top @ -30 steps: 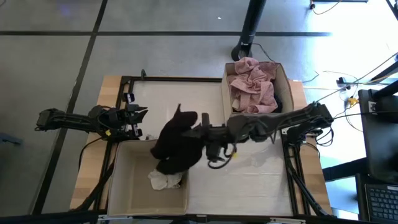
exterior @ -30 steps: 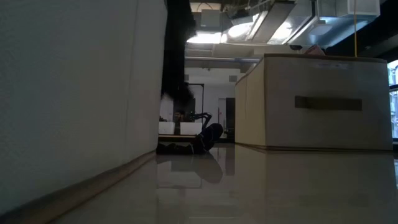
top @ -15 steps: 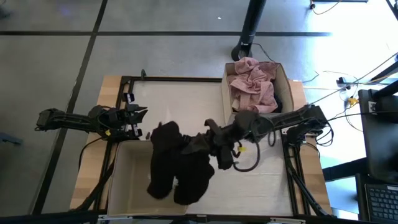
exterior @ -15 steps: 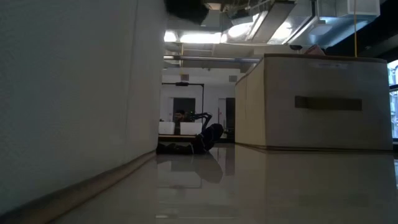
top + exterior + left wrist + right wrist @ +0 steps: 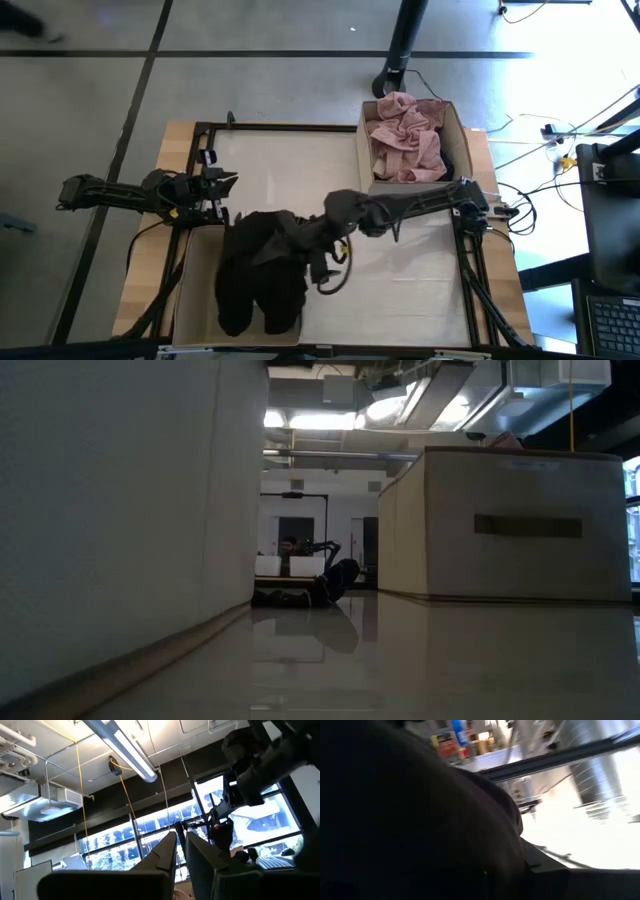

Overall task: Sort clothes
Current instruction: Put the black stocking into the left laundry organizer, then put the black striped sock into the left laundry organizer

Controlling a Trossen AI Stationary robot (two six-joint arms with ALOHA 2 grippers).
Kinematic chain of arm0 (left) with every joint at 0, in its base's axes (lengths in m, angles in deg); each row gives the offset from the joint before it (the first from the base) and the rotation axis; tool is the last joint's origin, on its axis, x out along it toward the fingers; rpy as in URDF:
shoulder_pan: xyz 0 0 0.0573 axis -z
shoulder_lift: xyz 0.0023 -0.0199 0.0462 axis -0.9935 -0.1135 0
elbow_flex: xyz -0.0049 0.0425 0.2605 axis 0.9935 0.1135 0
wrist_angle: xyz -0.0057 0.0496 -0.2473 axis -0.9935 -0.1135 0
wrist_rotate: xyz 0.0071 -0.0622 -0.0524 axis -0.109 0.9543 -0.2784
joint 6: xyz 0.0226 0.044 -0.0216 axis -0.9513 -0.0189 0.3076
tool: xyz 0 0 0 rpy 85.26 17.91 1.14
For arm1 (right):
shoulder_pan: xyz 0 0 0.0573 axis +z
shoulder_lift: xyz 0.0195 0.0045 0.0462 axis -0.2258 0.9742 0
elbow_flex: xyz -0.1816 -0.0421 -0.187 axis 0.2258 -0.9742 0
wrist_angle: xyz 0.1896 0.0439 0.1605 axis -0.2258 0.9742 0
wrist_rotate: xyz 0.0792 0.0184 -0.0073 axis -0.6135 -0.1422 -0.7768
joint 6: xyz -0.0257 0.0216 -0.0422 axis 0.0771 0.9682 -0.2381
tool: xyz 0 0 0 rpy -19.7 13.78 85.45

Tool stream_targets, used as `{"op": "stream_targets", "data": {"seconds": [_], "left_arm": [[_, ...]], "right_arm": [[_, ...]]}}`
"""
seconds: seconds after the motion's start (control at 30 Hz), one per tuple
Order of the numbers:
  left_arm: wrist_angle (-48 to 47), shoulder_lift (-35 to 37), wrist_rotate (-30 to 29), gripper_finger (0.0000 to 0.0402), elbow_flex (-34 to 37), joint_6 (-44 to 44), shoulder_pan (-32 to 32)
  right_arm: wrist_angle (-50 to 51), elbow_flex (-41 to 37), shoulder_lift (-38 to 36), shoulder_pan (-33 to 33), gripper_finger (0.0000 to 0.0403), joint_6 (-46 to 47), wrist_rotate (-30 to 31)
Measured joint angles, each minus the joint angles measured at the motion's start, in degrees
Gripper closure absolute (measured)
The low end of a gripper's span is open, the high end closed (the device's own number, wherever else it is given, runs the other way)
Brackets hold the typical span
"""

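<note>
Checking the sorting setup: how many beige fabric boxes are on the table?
2. One box sits at the far right corner, holding the pink garment. The other box is at the near left, with the black garment draped over it, possibly hiding more clothes.

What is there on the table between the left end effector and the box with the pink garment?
In the high view, only bare white table surface lies between the left end effector and the box holding the pink garment.
</note>
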Motion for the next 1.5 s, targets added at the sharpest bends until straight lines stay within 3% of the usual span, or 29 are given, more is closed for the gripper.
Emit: {"op": "stream_targets", "data": {"seconds": [0.17, 0.33, 0.4, 0.5, 0.6, 0.73, 0.87, 1.03, 1.23, 1.5], "left_arm": [[-0.3, 0.0, 0.0, 0.037, 0.0, 0.9, 0.0], [-0.6, 0.0, 0.0, 0.037, 0.0, 2.3, 0.0], [-0.6, 0.0, 0.0, 0.037, 0.0, 2.4, 0.0], [-0.5, 0.0, 0.0, 0.037, 0.0, 2.7, 0.0], [-0.5, 0.0, 0.0, 0.037, 0.0, 2.9, 0.0], [-0.7, 0.0, 0.0, 0.037, 0.0, 4.3, 0.0], [-0.9, 0.0, 0.0, 0.037, 0.0, 3.6, 0.0], [-0.4, 0.0, 0.0, 0.037, 0.0, 4.2, 0.0], [0.1, 0.0, 0.0, 0.037, 0.0, 4.3, 0.0], [-0.4, 0.0, 0.0, 0.037, 0.0, 4.1, 0.0]], "right_arm": [[12.5, 0.5, 0.3, -0.1, 0.0377, 4.9, 1.5], [27.8, 0.5, 0.5, 0.0, 0.0361, 9.3, 12.8], [32.1, 0.5, 0.5, -0.3, 0.0339, 12.9, 17.1], [38.3, 0.5, 1.0, -0.8, 0.0293, 17.5, 17.4], [44.7, 0.6, 1.2, -0.8, 0.0243, 17.1, 18.6], [56.3, 5.7, -0.5, 0.2, 0.019, 16.9, 25.6], [69.9, 11.3, -3.9, 1.0, 0.0163, 22.6, 26.9], [83.0, 9.3, -8.3, 0.9, 0.0155, 31.9, 27.2], [78.9, -6.3, -11.6, 0.8, 0.0155, 35.8, 29.1], [47.7, -42.7, -20.8, 0.3, 0.0155, 36.6, 29.9]]}}
